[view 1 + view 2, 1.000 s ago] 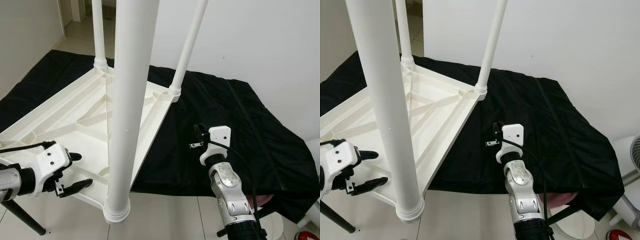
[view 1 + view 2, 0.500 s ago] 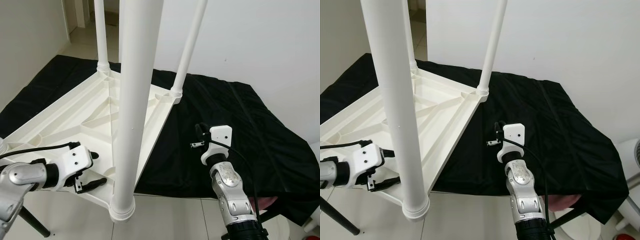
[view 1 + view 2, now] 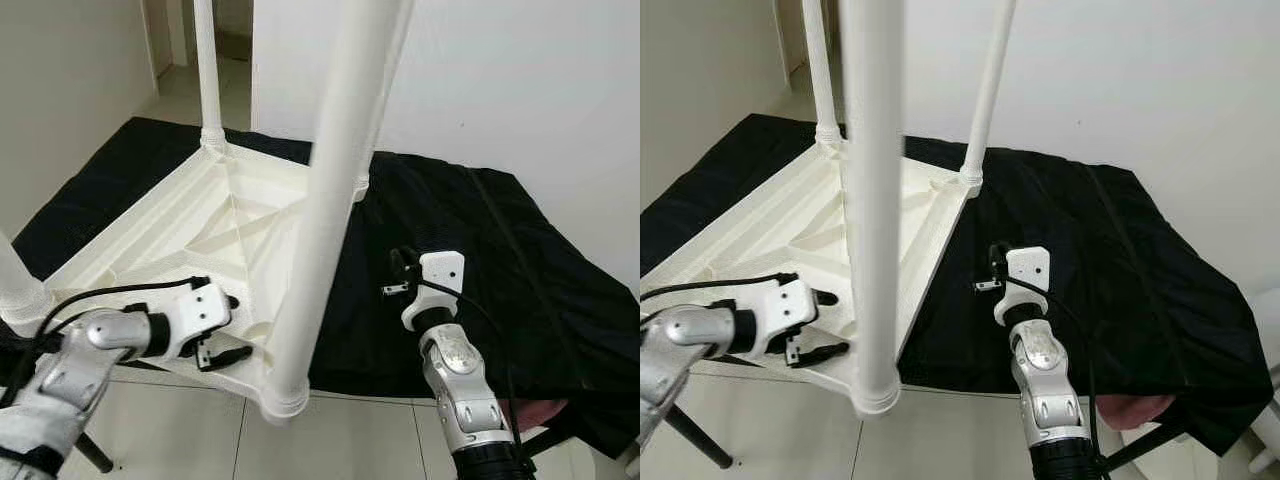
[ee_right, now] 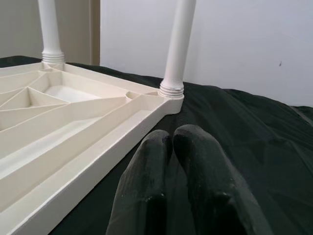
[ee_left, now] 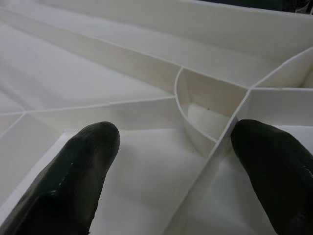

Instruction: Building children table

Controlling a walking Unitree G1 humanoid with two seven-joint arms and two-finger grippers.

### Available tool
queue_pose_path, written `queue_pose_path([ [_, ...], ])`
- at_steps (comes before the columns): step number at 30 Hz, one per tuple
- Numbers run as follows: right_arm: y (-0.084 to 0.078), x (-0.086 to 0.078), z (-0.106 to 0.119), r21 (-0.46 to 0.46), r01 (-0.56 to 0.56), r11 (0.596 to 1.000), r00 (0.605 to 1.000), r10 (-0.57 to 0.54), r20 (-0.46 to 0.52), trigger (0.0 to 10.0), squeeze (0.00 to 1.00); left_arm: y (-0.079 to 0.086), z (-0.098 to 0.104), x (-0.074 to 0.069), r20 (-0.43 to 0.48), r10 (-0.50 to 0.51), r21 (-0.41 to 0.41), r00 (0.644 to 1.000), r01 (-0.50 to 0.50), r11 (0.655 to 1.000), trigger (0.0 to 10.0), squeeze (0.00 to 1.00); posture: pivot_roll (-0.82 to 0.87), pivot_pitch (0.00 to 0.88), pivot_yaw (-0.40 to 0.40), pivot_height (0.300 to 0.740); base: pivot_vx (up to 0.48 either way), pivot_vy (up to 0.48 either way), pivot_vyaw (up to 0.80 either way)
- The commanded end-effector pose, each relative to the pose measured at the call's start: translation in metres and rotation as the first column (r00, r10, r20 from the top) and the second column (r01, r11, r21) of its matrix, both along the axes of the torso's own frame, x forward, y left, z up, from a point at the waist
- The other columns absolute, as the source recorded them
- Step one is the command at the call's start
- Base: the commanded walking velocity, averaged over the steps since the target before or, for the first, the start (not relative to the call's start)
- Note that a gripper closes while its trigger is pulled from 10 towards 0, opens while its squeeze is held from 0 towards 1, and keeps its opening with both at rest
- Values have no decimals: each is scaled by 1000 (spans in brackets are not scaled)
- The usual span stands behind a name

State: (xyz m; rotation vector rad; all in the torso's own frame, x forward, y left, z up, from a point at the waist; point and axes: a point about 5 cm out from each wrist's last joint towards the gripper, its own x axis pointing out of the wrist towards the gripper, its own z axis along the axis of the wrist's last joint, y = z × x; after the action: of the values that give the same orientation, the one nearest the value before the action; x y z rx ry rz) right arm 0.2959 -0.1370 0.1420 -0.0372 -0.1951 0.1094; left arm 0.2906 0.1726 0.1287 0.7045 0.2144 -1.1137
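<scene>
- My left gripper [image 3: 228, 328] sits at the near edge of the upturned white table top [image 3: 165, 235], its two black fingers [image 5: 83, 171] spread wide with nothing between them; in the left wrist view they reach down into the ribbed underside, either side of a curved rib pocket [image 5: 203, 115].
- My right gripper [image 3: 398, 272] is raised over the black cloth [image 3: 500, 250], apart from the table, its fingers pressed together on nothing.
- The table lies upside down on the cloth, so its ribs and leg sockets face up. That is why the legs point at the ceiling: the near leg [image 3: 320, 200] stands in its corner socket just beside my left gripper, the far right leg [image 4: 178, 46] in its collar at the back corner, and the far left leg [image 3: 207, 70] at the other back corner.
- I judge the legs are all seated, so what remains is checking or turning the table over.
- The near corner overhangs the cloth's edge above the tiled floor [image 3: 330, 440], so a push there could tip it.
- Open room lies on the cloth to my right; the wall [image 3: 520, 90] stands close behind, and the near leg crowds my left arm's reach.
</scene>
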Motion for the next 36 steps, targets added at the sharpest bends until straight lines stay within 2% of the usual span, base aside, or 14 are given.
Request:
queue_pose_path([
  [1,-4,1,2,12,26,1000,1000,-26,0,10000,0,-6,-4,8,55,74,-7,996,-74,997,10000,0,33,0,-101,740,0,0,0],
  [6,-10,3,1,27,69,997,998,-69,-6,10000,0,-17,2,29,128,198,-92,972,-187,978,10000,0,37,0,-101,740,0,0,0],
  [10,-11,3,0,28,81,996,997,-80,-7,10000,0,-20,2,34,140,248,-120,959,-232,965,10000,0,41,0,-103,740,0,0,0],
  [12,-12,6,0,28,97,995,995,-97,-11,10000,0,-26,7,42,161,321,-187,933,-291,938,10000,0,45,0,-112,740,0,0,0],
  [14,-12,7,0,29,104,994,995,-104,-12,10000,0,-28,10,45,175,345,-207,922,-308,928,10000,0,47,0,-114,740,0,0,0],
  [17,-12,11,2,33,113,993,994,-112,-12,10000,0,-26,16,53,180,451,-270,874,-397,877,10000,0,54,0,-123,740,0,0,0],
  [19,-13,13,3,37,118,992,993,-118,-10,10000,0,-23,19,56,193,494,-289,848,-432,854,10000,0,62,0,-127,740,0,0,0],
  [21,-13,14,3,37,121,992,993,-121,-9,10000,0,-22,20,57,203,508,-291,837,-444,848,10000,0,64,0,-131,740,0,0,0],
  [24,-13,15,5,39,115,993,993,-115,-3,10000,0,-18,22,54,212,495,-284,842,-432,856,10000,0,64,0,-134,740,0,0,0],
  [27,-11,15,6,44,79,996,997,-80,5,10000,0,-9,22,46,199,445,-256,873,-392,884,10000,0,73,0,-141,740,0,0,0],
  [29,-11,13,5,45,55,997,998,-55,11,10000,0,-4,20,35,182,346,-226,920,-303,926,10000,0,75,0,-142,740,0,0,0],
  [30,-11,13,5,45,55,997,998,-55,11,10000,0,-4,20,35,182,346,-226,920,-303,926,10000,0,75,0,-142,740,0,0,0],
  [34,-17,12,3,33,58,998,998,-59,9,10000,0,4,17,22,130,257,-176,958,-233,956,10000,0,81,0,-144,740,0,0,0],
  [36,-24,11,1,19,70,997,997,-70,7,10000,0,14,12,16,88,228,-114,970,-217,969,10000,0,81,0,-144,740,0,0,0],
])
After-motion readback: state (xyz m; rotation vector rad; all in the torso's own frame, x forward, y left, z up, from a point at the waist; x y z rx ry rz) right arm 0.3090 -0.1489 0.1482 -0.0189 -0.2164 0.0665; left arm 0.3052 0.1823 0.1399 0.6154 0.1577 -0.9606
